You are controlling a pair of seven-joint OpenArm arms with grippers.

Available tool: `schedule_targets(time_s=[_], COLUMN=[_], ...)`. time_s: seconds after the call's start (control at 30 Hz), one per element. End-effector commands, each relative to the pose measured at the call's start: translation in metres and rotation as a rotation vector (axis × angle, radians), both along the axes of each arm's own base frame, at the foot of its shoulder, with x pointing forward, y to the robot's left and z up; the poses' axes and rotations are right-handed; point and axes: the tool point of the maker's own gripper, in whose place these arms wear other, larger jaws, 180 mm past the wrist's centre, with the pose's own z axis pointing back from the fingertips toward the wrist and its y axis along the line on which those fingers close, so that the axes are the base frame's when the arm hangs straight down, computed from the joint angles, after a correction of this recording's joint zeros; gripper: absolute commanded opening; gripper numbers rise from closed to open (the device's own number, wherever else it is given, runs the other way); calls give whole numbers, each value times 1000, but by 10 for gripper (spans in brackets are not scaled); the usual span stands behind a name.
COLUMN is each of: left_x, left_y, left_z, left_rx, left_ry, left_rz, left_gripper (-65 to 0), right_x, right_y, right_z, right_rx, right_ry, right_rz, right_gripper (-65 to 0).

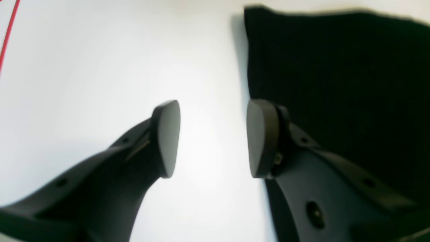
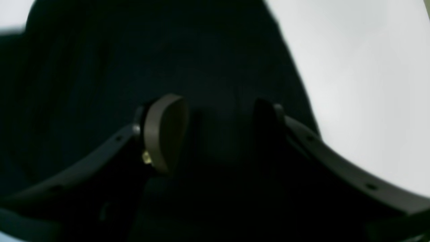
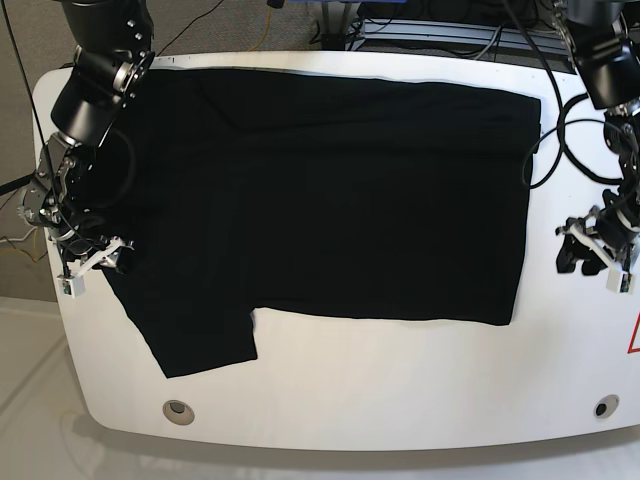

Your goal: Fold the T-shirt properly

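The black T-shirt [image 3: 330,190] lies spread flat across the white table [image 3: 400,380], one sleeve pointing toward the front left. My right gripper [image 3: 90,262] hovers at the shirt's left edge. In the right wrist view its jaws [image 2: 218,131] stand open over dark cloth [image 2: 100,67], with nothing pinched that I can make out. My left gripper [image 3: 592,255] is off the shirt's right edge, over bare table. In the left wrist view it [image 1: 213,139] is open with white table between the fingers, and the shirt's edge [image 1: 336,84] lies just beside the right finger.
Black cables [image 3: 560,130] loop on the table at the back right. A red mark [image 3: 633,335] sits at the right rim, and a red line [image 1: 8,33] shows in the left wrist view. Two round holes [image 3: 179,411] [image 3: 600,407] are near the front edge.
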Motion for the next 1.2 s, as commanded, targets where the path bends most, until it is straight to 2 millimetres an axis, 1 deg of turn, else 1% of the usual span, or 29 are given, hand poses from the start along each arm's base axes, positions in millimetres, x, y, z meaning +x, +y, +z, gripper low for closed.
schedule_targets(time_s=[0.0,0.07,0.13,0.4,0.47,0.6,0.8,0.87,1.0,1.17], left_x=[17,24,25,41,39,41,43,46,46,43], left_y=[9,8,13,9,11,11,6,-2,-9,-6], left_z=[18,17,10,-3,-18,-27,-38,-40,-45,-46], left_rx=[-23,-49,-55,-125,-148,-171,-196,-219,-229,-231], left_ry=[-65,-77,-61,-76,-50,-31,8,38,65,69], left_rz=[19,29,50,73,103,121,124,114,104,110], left_gripper=[-362,-360,-355,-348,-344,-342,-346,-351,-354,-355], right_x=[15,19,21,32,33,33,28,20,14,8], right_y=[-12,-13,-9,-9,-3,-5,-16,-27,-37,-47], right_z=[15,11,1,-9,-14,-14,-15,-20,-23,-29], right_rx=[14,42,84,154,172,170,153,152,143,146], right_ry=[-49,-49,-49,-80,-69,-74,-74,-59,-50,-34], right_rz=[-31,-53,-62,-119,-115,-121,-135,-161,-179,-209], right_gripper=[-307,-307,-307,-307,-309,-310,-311,-307,-307,-307])
